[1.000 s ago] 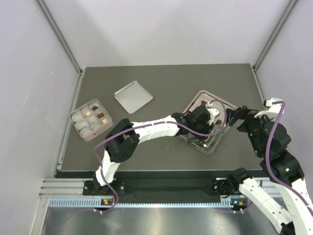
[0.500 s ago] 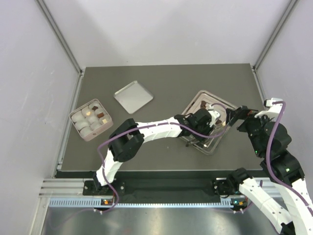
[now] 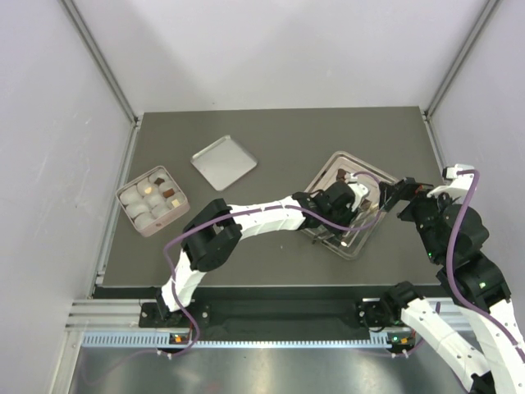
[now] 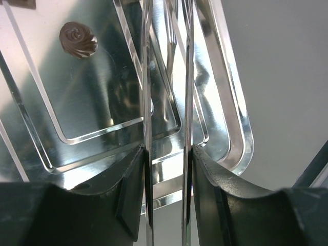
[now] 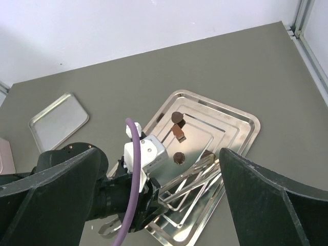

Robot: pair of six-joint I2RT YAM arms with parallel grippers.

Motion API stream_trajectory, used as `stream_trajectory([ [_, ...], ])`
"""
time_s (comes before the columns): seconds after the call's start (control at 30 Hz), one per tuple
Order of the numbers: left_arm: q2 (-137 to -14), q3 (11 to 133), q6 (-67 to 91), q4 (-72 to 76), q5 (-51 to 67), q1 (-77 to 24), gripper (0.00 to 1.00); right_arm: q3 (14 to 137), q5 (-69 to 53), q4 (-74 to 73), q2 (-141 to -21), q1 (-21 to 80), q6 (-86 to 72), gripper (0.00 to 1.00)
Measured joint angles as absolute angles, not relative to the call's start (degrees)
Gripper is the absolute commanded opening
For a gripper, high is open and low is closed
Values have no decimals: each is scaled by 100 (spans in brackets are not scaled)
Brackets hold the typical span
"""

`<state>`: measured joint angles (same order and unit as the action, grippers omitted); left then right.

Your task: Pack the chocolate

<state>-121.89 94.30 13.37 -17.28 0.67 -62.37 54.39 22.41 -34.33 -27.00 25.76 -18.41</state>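
Note:
Several dark chocolate pieces (image 5: 179,132) lie on a shiny steel tray (image 3: 335,156). One swirled piece (image 4: 78,39) shows in the left wrist view. My left gripper (image 3: 349,218) is shut on metal tongs (image 5: 200,171), their two blades (image 4: 146,102) running between its jaws over the tray. The tong tips reach a dark piece (image 5: 207,154); I cannot tell whether they hold it. My right gripper (image 3: 398,195) is open and empty above the tray's right edge, its fingers (image 5: 277,205) wide apart. A pink box (image 3: 152,201) at the far left holds white and brown pieces.
A small flat steel lid (image 3: 223,162) lies on the dark table between the box and the tray. The left arm (image 3: 254,217) stretches across the table's middle. Grey walls close in the table's left, back and right.
My left gripper with the tongs has hardly moved over the tray. The right arm has not moved.

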Motion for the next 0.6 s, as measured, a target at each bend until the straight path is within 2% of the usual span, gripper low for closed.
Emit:
stream_trajectory([
  [0.6,-12446,9572,1334,-1645,108,-6237,47,5439,2246,-3433,-2683,2576,-1839,100],
])
